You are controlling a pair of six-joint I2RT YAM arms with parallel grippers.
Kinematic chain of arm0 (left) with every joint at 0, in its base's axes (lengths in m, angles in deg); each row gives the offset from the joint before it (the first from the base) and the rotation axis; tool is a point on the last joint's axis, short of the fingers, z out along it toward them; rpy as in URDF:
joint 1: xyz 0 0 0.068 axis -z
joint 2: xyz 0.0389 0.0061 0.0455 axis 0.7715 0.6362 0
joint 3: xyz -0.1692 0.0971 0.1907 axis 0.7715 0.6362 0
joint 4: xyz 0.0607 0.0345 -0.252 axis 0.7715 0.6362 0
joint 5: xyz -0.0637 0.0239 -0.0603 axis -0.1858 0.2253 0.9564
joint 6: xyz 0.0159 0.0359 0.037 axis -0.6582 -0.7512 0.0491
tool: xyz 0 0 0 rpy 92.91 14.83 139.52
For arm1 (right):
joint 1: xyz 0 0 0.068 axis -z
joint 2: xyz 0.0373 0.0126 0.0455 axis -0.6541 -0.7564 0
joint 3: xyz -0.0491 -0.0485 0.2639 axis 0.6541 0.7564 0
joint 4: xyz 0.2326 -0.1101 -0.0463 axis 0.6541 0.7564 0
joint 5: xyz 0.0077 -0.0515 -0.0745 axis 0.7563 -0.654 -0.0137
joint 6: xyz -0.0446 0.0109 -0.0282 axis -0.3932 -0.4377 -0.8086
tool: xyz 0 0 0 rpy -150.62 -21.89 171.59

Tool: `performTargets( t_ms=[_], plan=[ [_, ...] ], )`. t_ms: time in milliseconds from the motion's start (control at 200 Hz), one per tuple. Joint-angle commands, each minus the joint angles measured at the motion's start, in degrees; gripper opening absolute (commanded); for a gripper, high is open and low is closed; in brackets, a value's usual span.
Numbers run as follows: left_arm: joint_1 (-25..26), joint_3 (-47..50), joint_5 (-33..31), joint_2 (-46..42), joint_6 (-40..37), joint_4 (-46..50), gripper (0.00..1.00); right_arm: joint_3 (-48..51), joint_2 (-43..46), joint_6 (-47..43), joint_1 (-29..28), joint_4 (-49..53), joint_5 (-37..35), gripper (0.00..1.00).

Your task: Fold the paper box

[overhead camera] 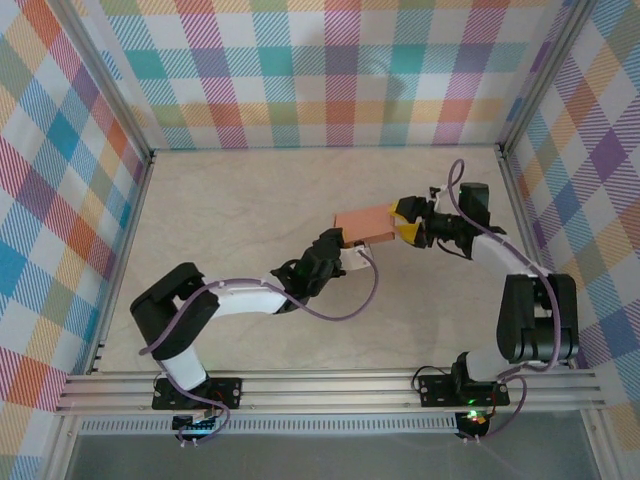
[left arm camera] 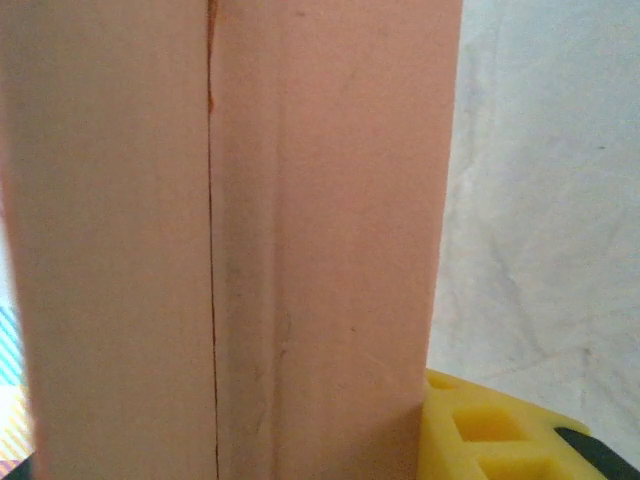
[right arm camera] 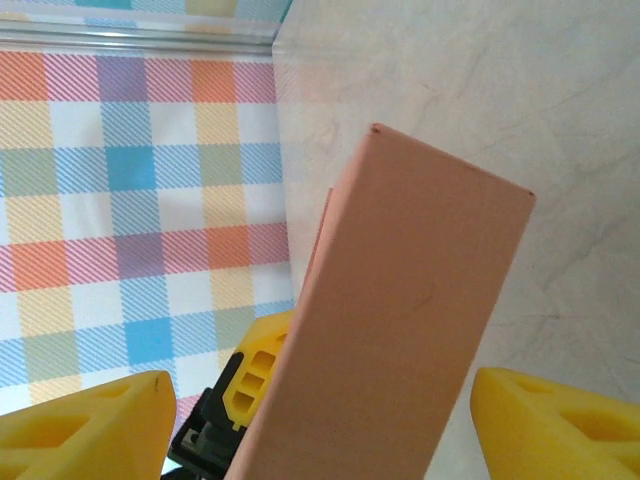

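Two arms: both reach to the middle of the table (overhead camera: 240, 210), their pincers meeting at one thing from opposite sides.
Paper box: the paper box (overhead camera: 365, 225) is a salmon-orange folded card, seen from above right of centre, raised off the tabletop between the two pincers.
Left gripper: the left gripper (overhead camera: 348, 252) sits at the box's near-left end.
Left pincer, close view: the paper box (left arm camera: 300, 250) rises straight up out of the jaws, with a long seam running down its face. One yellow finger (left arm camera: 490, 440) presses against its right edge at the bottom. The other finger is hidden behind the card.
Left pincer, state: narrow, clamped on the box.
Right gripper: the right gripper (overhead camera: 408, 222) stands at the box's far-right end, its yellow tips to either side of that end.
Right pincer, close view: the paper box (right arm camera: 400, 320) stands between two yellow fingers, one at the lower left (right arm camera: 85, 430) and one at the lower right (right arm camera: 555, 425). A gap shows on each side.
Right pincer, state: spread wide, straddling the box without touching it.
Behind the box: a yellow finger of the left pincer (right arm camera: 255, 375) shows against the card's far side.
Surroundings: checked cloth walls (overhead camera: 330, 70) enclose the pale marbled table.
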Motion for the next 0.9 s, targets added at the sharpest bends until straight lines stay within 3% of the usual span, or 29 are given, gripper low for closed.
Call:
performTargets(
  t_ms=[0,130,310,395,570,895],
  plan=[
    [-2.95,-3.89,7.17,-3.94,8.77,16.20,0.38,-3.21,4.71,-6.98,1.38,7.01,-5.89,0.77],
    [-5.16,-6.28,12.69,-6.06,11.60,25.63,0.38,-6.29,9.44,-17.68,1.66,17.05,-12.85,0.77],
    [-8.93,-12.80,25.19,-5.96,13.61,42.84,0.37,-5.77,17.86,-35.01,0.04,26.66,-25.09,0.76],
    [-10.05,-15.54,29.15,-5.25,13.53,51.19,0.37,-4.25,21.60,-41.43,-4.60,27.94,-32.92,0.75],
    [-11.19,-17.25,34.15,-5.60,12.91,58.85,0.37,-4.56,22.99,-51.85,-17.68,30.70,-44.85,0.75],
    [-14.21,-21.08,41.05,-3.39,10.63,71.94,0.37,-8.87,16.80,-56.11,-23.77,32.49,-41.08,0.63]
  ],
)
